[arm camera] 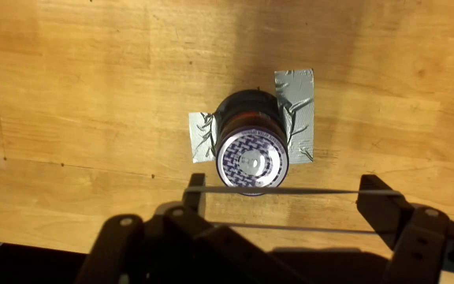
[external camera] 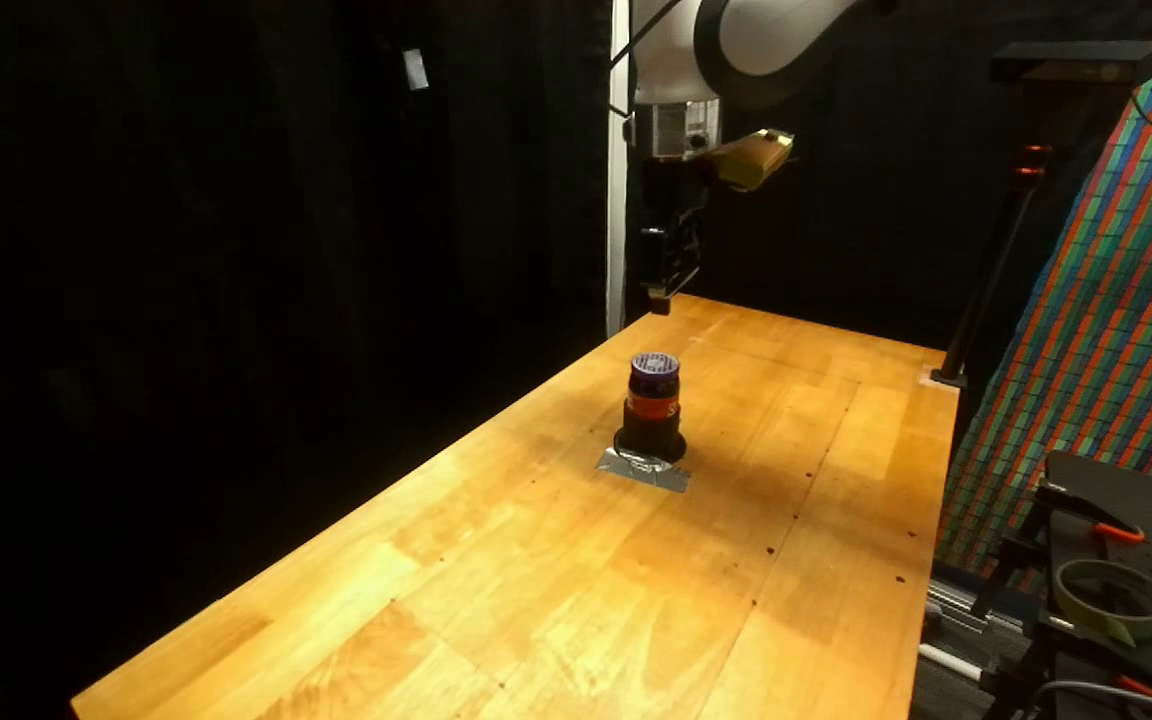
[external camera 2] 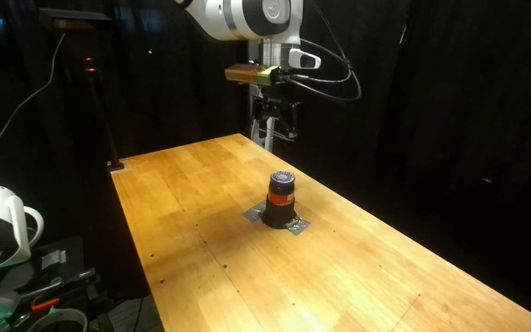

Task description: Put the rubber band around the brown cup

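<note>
The brown cup (external camera: 654, 405) is a dark jar-like cylinder with a reddish-orange stripe and a purple-and-white lid. It stands upright in a black base on the table, also in an exterior view (external camera 2: 280, 199); its lid shows in the wrist view (arm camera: 252, 157). My gripper (arm camera: 284, 195) is open. The rubber band (arm camera: 274, 190) is stretched around the outside of both fingers as two roughly parallel strands. The far strand crosses over the lid's lower edge in the wrist view. In both exterior views the gripper (external camera: 666, 298) (external camera 2: 275, 133) hangs above and behind the cup, apart from it.
Grey tape (arm camera: 300, 114) fixes the black base (external camera 2: 278, 216) to the wooden table (external camera: 536, 560). A black post (external camera: 986, 270) stands at a far table corner. A dark cart with a tape roll (external camera: 1113, 595) and tools stands beside the table.
</note>
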Controlling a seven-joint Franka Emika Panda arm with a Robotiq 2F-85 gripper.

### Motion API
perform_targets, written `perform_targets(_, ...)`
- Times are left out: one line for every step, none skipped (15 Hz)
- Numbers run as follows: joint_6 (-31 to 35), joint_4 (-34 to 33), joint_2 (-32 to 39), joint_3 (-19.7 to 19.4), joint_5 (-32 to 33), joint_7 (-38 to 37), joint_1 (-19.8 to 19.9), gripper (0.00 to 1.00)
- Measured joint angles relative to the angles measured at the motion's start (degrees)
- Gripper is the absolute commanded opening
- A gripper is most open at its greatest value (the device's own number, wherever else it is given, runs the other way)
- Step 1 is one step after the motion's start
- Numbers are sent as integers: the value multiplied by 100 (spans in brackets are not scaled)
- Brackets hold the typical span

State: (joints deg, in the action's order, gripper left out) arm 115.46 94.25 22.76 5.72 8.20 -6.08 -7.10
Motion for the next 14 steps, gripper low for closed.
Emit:
perform_targets(164, -64, 137, -10, -7, 31, 1, 100)
perform_targets(323, -122, 266, -23, -8, 47, 2, 100)
perform_targets(468, -177, 390, -37, -8, 59, 3, 100)
perform_targets(599, -226, 505, -55, -8, 73, 3, 100)
perform_targets(727, -270, 616, -72, -10, 86, 7, 100)
perform_targets(847, -311, 719, -88, -12, 97, 11, 100)
perform_targets(956, -347, 823, -108, -14, 105, 13, 100)
perform_targets(1032, -390, 925, -128, -14, 110, 14, 100)
perform_targets(1092, -430, 1018, -147, -14, 114, 14, 100)
perform_targets(1110, -478, 1115, -165, -17, 121, 17, 100)
perform_targets(1113, -534, 1217, -183, -19, 127, 22, 100)
perform_targets(1113, -586, 1310, -199, -23, 135, 27, 100)
perform_targets(1113, -630, 1397, -212, -30, 146, 35, 100)
perform_targets(1114, -673, 1477, -221, -41, 162, 43, 100)
